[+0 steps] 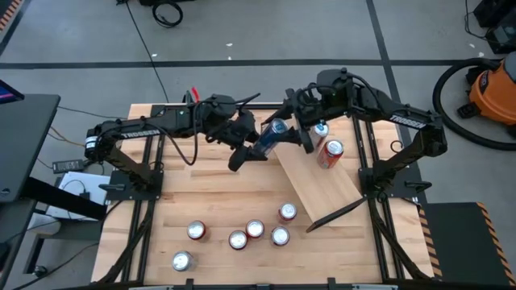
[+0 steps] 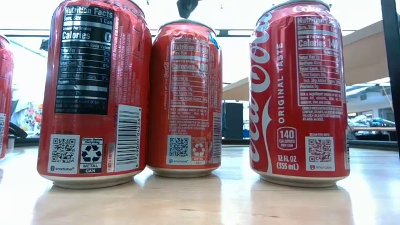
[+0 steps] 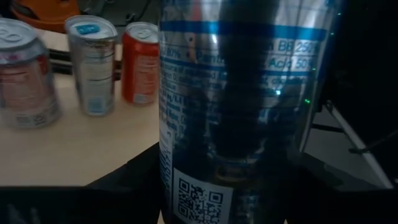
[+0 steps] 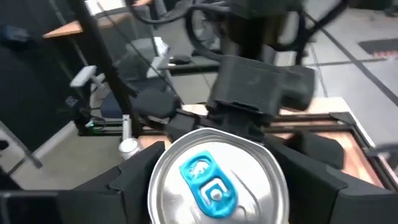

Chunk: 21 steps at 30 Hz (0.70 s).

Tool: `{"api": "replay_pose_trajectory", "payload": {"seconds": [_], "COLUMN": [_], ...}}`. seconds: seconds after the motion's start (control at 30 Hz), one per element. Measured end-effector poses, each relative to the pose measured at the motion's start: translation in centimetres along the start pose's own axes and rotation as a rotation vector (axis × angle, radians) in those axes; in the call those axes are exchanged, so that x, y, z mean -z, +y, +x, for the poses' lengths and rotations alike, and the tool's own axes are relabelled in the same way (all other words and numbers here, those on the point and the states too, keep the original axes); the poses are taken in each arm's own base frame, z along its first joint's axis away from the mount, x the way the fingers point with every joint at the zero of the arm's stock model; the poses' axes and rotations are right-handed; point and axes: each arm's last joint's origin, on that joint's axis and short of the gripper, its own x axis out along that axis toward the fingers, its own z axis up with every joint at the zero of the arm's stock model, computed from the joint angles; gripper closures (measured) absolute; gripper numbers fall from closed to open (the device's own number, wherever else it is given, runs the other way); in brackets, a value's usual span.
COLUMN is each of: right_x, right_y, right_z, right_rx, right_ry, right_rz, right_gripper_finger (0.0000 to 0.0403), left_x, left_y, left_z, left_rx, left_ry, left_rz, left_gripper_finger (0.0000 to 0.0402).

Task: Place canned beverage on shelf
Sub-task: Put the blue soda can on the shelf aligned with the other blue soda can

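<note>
A slim silver-and-blue can [image 1: 272, 135] hangs in the air over the table's far middle, between my two grippers. My left gripper [image 1: 256, 147] reaches in from the left and is shut on the can [image 3: 242, 93], which fills its wrist view. My right gripper [image 1: 289, 129] reaches in from the right. Its fingers [image 4: 118, 183] stand open on either side of the can's top end [image 4: 214, 180], the one with the blue tab. The shelf [image 1: 322, 189] lies slantwise at the right. A silver can [image 1: 321, 129] and a red can [image 1: 331, 151] stand on its far end. My left gripper has the can's side wall [image 3: 186, 186] between its two fingers, low on the body near the printed code. The fingers come about level from the table's left and lie across the can. The can is lifted clear, its top tipped toward the far right. Whether my right gripper's fingers touch the top end, I cannot tell.
Several red cans [image 1: 255, 229] stand on the tabletop near the front edge; three of them [image 2: 187, 100] fill the low view. More cans [image 3: 93, 62] stand on the light wood beyond the held can. Black frame legs [image 1: 137, 173] flank both sides.
</note>
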Motion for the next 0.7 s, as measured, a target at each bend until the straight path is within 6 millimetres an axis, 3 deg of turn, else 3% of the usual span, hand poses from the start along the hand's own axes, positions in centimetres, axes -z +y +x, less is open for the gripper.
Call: {"api": "replay_pose_trajectory", "payload": {"seconds": [0.27, 0.7], "right_x": [0.0, 0.1], "right_y": [-0.1, -0.2], "right_z": [-1.0, -2.3], "right_rx": [0.112, 0.333], "right_ry": [0.004, 0.066], "right_rz": [0.109, 0.164], "right_gripper_finger": [0.0068, 0.0064], "left_x": [0.2, 0.3], "left_y": [0.4, 1.1], "left_z": [0.0, -0.3], "left_rx": [-0.142, -0.579], "left_ry": [0.005, 0.010], "left_rz": [0.041, 0.138], "left_gripper_finger": [0.0154, 0.0152]}}
